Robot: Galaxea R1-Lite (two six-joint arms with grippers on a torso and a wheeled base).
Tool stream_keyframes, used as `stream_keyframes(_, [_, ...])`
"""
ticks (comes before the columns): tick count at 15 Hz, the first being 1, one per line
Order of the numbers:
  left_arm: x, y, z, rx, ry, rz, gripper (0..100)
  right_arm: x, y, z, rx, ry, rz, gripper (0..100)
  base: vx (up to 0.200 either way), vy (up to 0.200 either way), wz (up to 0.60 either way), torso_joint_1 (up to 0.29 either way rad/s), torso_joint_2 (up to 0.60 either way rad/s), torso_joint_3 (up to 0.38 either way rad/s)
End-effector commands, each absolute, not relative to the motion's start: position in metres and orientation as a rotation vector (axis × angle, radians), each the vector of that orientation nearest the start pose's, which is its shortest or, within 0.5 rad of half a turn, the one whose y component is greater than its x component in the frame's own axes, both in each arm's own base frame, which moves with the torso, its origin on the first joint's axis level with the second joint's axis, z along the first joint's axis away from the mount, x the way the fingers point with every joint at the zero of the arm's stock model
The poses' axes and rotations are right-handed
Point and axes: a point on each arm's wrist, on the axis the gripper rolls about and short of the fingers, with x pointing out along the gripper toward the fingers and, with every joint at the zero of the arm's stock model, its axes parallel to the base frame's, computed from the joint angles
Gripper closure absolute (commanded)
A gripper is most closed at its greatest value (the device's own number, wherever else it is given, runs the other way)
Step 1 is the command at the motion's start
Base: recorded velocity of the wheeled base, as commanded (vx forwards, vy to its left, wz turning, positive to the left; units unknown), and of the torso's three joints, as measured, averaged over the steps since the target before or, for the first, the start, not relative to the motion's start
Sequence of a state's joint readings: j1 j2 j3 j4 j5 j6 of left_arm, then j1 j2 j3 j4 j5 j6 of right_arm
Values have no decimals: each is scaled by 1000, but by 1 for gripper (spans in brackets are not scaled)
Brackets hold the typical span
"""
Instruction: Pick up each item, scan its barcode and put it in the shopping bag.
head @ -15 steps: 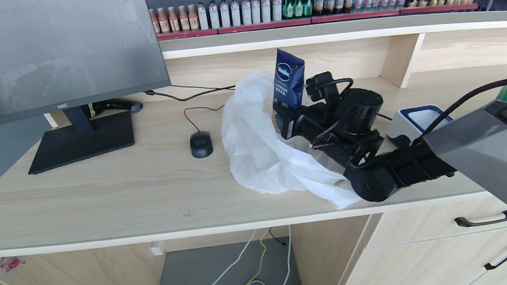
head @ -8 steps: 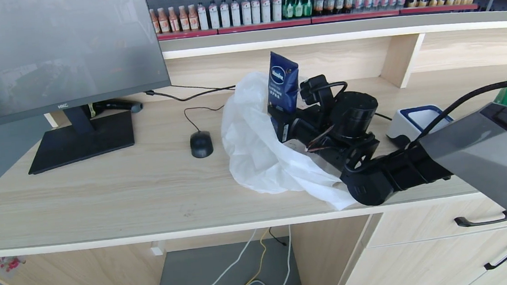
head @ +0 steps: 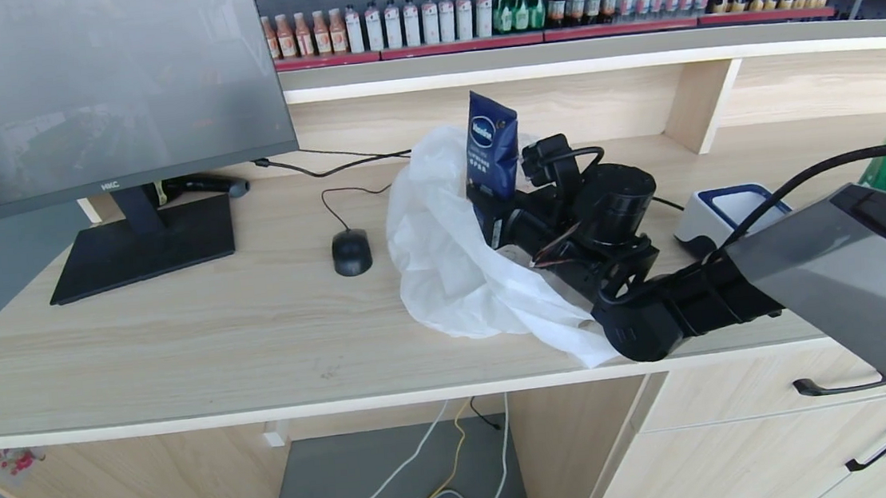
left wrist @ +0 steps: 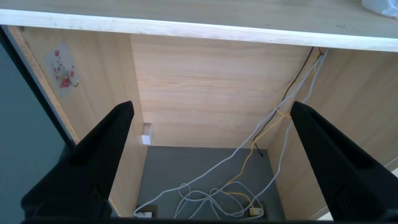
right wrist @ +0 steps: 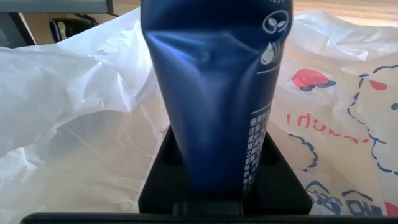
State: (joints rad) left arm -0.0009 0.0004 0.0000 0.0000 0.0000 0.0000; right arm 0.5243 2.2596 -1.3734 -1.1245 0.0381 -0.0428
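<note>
Right gripper jaws pinching upright blue tube above white shopping bag; left gripper jaws spread in front of desk.

The dark blue plastic tube is glossy and smooth, with dents and creases. The white plastic shopping bag is thin, crinkled film, softly matt. The pale wood-grain counter looks smooth, with a dull sheen.
</note>
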Motion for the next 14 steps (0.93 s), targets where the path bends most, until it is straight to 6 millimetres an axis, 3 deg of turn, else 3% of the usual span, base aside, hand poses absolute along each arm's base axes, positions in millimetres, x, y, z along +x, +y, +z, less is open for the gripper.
stream_keyframes(1, [-23, 0, 75, 0, 0, 0, 0, 398, 231, 165, 14, -235, 556, 100, 0, 0, 0, 0, 0, 0])
stream_keyframes(2, [-23, 0, 75, 0, 0, -2, 0, 398, 231, 165, 14, -238, 555, 0, 0, 0, 0, 0, 0, 0])
stream_keyframes(11, [-23, 0, 75, 0, 0, -2, 0, 391, 226, 187, 43, -337, 551, 0, 0, 0, 0, 0, 0, 0])
stream_keyframes(12, [-23, 0, 75, 0, 0, 0, 0, 382, 221, 209, 54, -383, 549, 0, 0, 0, 0, 0, 0, 0])
stream_keyframes(14, [-23, 0, 75, 0, 0, 0, 0, 375, 216, 223, 59, -408, 547, 0, 0, 0, 0, 0, 0, 0])
